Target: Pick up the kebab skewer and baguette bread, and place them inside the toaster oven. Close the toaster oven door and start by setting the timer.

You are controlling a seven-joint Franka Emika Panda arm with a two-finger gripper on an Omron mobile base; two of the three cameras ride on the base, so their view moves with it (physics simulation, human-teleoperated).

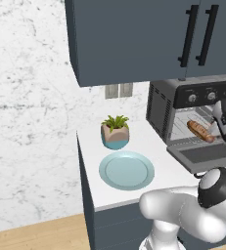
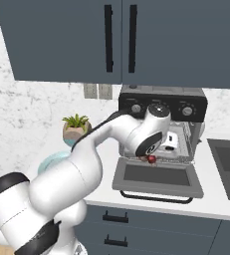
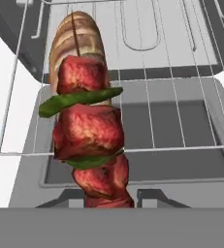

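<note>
Toaster oven: matt dark grey metal casing, thin bright wire rack. Baguette bread: rough golden crust. Kebab skewer: glossy red meat. Worktop: smooth white.

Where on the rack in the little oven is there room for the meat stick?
The baguette bread lies along the left side of the wire rack. The rack's middle and right wires are bare, so the kebab skewer, held in the fingers, could go there. The left is crowded. Outside, the blue plate by the plant is bare too.
</note>
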